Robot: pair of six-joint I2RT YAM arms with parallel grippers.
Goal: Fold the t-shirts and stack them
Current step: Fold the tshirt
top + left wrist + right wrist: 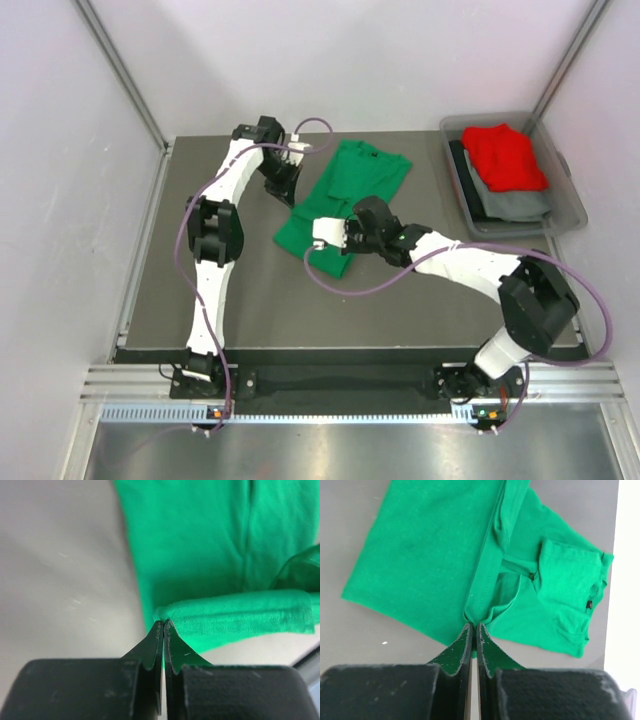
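Observation:
The green t-shirt (350, 190) lies partly folded on the dark table (250, 300), with its collar toward the far right. My left gripper (292, 200) is at the shirt's left edge. The left wrist view shows that gripper (163, 624) shut on a rolled hem of the green t-shirt (200, 540). My right gripper (313, 243) is at the shirt's right edge. Seen from the right wrist, this gripper (473, 626) is shut on a bunched seam of the green t-shirt (430, 555). The red t-shirt (505, 155) lies folded in the bin.
A clear plastic bin (572, 205) stands at the table's far right corner and holds the red shirt on top of grey cloth (512, 205). White walls with metal posts close in the table on three sides.

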